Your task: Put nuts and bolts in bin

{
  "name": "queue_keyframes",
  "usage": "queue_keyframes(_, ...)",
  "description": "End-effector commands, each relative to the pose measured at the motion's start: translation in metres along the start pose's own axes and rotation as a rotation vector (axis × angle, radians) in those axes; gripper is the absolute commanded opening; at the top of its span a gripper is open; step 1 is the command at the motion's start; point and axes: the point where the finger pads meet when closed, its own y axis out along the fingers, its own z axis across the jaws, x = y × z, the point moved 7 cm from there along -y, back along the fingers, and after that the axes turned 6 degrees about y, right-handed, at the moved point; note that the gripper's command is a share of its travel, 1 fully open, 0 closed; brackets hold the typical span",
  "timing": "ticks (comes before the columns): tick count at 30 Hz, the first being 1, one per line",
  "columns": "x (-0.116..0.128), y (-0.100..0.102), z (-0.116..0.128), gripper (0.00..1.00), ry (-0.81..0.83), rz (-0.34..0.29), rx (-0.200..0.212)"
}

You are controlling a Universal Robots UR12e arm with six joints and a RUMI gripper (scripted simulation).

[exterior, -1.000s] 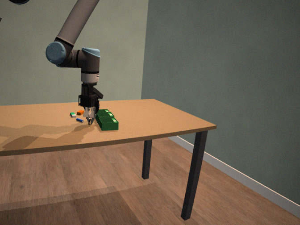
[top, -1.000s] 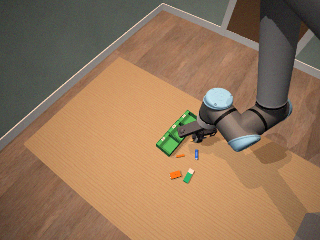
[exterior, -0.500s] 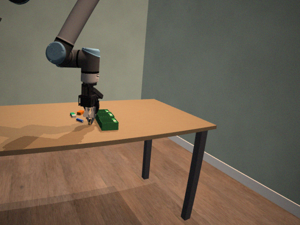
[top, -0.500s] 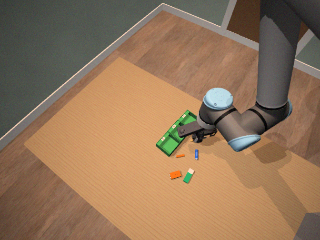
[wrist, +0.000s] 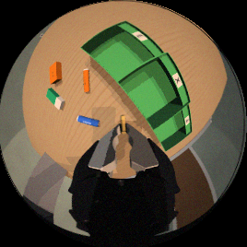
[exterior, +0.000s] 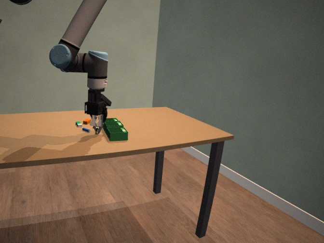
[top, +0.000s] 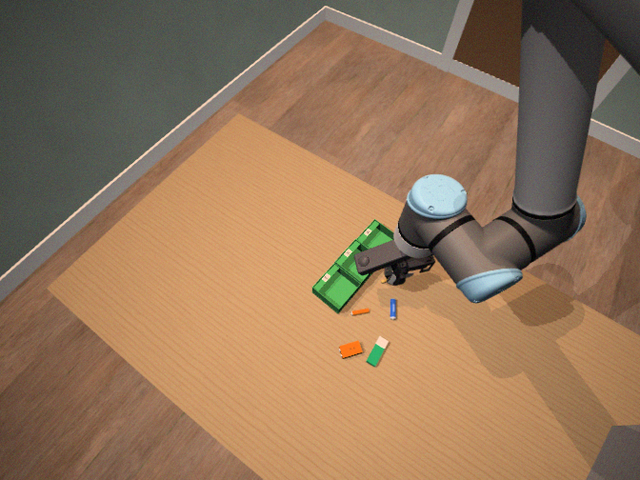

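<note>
My gripper (wrist: pixel 123 123) is shut on a small tan bolt (wrist: pixel 123 123), low over the table beside the green bins; it also shows in the exterior view (exterior: pixel 96 129). The row of three green bins (top: pixel 351 266) lies next to it. In the wrist view the far bin (wrist: pixel 121 48) carries the label E, the middle bin (wrist: pixel 154 85) an X, and the near bin's (wrist: pixel 172 123) label is unreadable. All three bins look empty and upright. An orange bolt-like piece (top: pixel 360 311) lies on the table near the bins and shows in the wrist view too (wrist: pixel 86 80).
A blue cylinder (top: pixel 393 309), an orange block (top: pixel 350 349) and a green-and-white block (top: pixel 377 350) lie on the table in front of the bins. The arm's wrist and forearm (top: pixel 470 245) hang over the bins' right end.
</note>
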Motion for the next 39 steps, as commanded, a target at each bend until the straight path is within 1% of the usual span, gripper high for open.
queue_keyframes(1,0.0,-0.014,0.0,0.0,0.0,0.0,0.001)
queue_keyframes(2,0.0,-0.017,0.0,0.0,0.0,0.0,0.001)
queue_keyframes(4,0.0,-0.017,0.0,0.0,0.0,0.0,0.001)
queue_keyframes(16,0.0,-0.057,0.0,0.0,0.0,0.0,0.001)
queue_keyframes(34,0.0,-0.057,0.0,0.0,0.0,0.0,0.001)
queue_keyframes(36,0.0,-0.065,0.0,0.0,0.0,0.0,0.001)
queue_keyframes(39,0.0,-0.066,0.0,0.0,0.0,0.0,0.001)
